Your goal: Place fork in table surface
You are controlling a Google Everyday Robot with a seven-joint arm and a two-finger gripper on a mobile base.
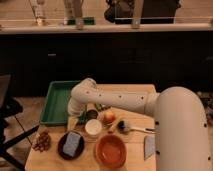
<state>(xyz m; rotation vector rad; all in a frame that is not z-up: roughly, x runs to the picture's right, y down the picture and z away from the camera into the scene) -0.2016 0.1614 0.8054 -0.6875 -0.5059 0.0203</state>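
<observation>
My gripper [75,112] points down at the right edge of the green tray [56,102], at the end of the white arm [125,101] that reaches across the table from the right. The arm's wrist covers most of it. No silvery fork shows in this view; it may be hidden under the wrist. The light wood table surface [134,89] shows behind the arm and at the front left corner.
In front of the arm stand a white cup [93,128], an orange fruit [109,117], a black-bristled brush [123,125], an orange bowl [110,150], a dark plate with a blue sponge [71,145], a brown cluster [42,141] and a grey cloth [149,147].
</observation>
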